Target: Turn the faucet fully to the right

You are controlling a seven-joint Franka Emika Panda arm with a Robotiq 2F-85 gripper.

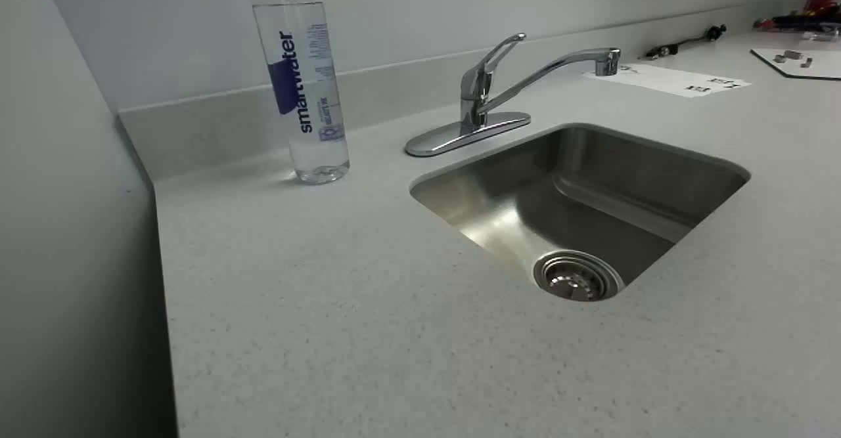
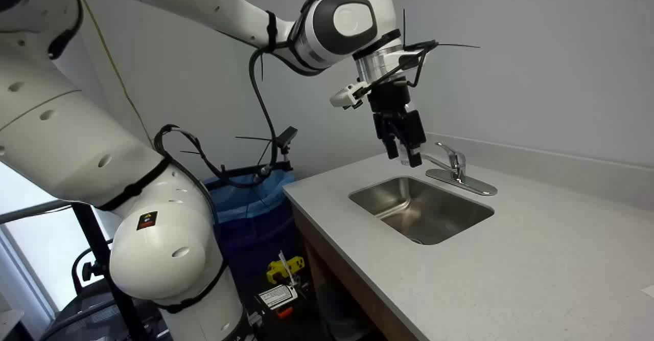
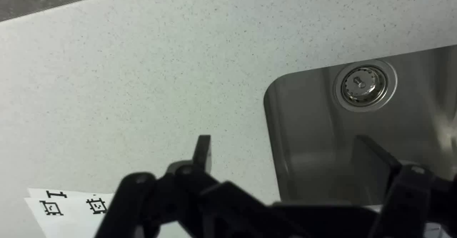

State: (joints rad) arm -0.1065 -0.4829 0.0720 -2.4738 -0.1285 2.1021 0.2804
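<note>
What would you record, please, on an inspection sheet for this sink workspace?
Surface: pale speckled countertop, with a steel sink set into it.
Job's things: chrome faucet, nothing touching it.
Clutter: smartwater bottle standing apart from the faucet; printed sheets lying on the countertop.
Gripper: open, nothing held, above the countertop.
Cables: black cable, strapped to the robot arm and hanging in a loop.
Surroundings: grey walls; blue-lined bin near the countertop.

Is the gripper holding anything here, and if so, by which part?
Nothing is held: in the wrist view, the gripper is open, nothing between its fingers.
</note>
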